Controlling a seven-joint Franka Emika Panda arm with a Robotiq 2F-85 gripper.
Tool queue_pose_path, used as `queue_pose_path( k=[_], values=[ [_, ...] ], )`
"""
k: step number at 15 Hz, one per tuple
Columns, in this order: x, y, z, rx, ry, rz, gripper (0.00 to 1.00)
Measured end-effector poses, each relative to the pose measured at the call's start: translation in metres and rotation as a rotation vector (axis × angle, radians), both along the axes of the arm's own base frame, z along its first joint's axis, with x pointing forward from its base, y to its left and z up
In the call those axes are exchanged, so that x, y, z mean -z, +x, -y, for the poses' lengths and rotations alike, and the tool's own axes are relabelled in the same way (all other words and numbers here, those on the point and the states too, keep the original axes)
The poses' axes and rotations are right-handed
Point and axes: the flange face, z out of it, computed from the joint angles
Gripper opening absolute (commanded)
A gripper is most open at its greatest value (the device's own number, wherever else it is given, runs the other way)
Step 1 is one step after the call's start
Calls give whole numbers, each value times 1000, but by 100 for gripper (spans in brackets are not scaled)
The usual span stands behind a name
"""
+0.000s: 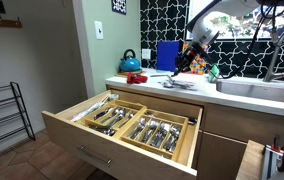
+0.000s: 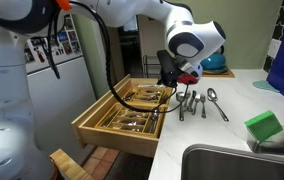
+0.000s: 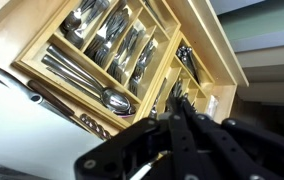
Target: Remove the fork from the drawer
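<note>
The wide light-wood drawer (image 1: pixel 102 143) stands pulled open below the counter, its divider compartments full of cutlery; it shows in both exterior views (image 2: pixel 110 133) and in the wrist view (image 3: pixel 214 52). My gripper (image 1: pixel 189 62) hangs just above the counter's edge beside the drawer (image 2: pixel 175 82). In the wrist view its fingers (image 3: pixel 179 108) are pressed together. Several forks and spoons (image 2: pixel 197 102) lie on the white counter right beside the gripper.
A blue kettle (image 1: pixel 130 62) and a blue cutting board (image 1: pixel 167 55) stand at the back of the counter. A sink (image 2: pixel 232 160) with a green sponge (image 2: pixel 264 125) is nearby. A white fridge (image 2: pixel 62 90), a narrow wooden pull-out (image 1: pixel 250 160) and a metal rack (image 1: pixel 7 110) flank the cabinet.
</note>
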Motion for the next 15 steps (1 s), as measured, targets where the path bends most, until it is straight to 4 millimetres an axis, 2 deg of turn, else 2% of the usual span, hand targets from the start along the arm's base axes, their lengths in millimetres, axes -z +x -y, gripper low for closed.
queue_pose_path(
  k=[9, 12, 15],
  values=[
    [-1, 3, 4, 20, -7, -6, 3],
    [-1, 8, 17, 77, -14, -43, 2],
    [9, 13, 36, 148, -14, -92, 2]
  ],
)
